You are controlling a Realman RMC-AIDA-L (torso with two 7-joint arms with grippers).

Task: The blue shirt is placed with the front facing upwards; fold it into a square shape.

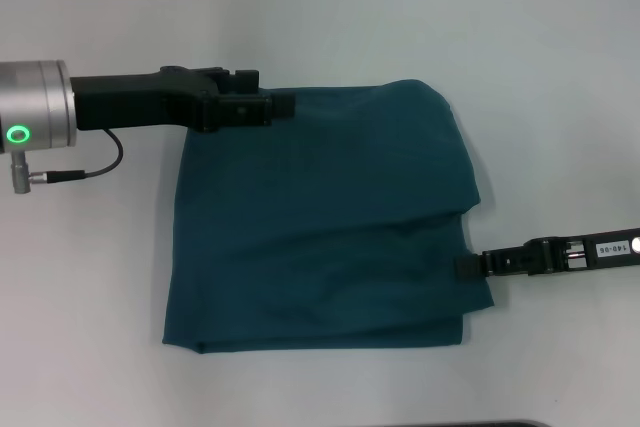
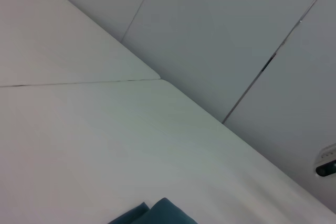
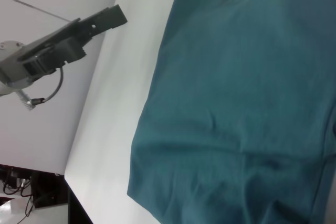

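The blue shirt point(image 1: 320, 222) lies folded to a rough rectangle across the middle of the head view on the white table point(image 1: 330, 7), plain side up, with the left gripper point(image 1: 283, 104) at its upper-left corner and the right gripper point(image 1: 467, 267) touching its right edge near the lower right; the left gripper is parted, but whether the right one is clamped or parted I cannot tell. The risk I see is a loose layer: the right edge bulges and a crease runs across, so an uneven or one-layer pull could drag the stack askew and spoil the square
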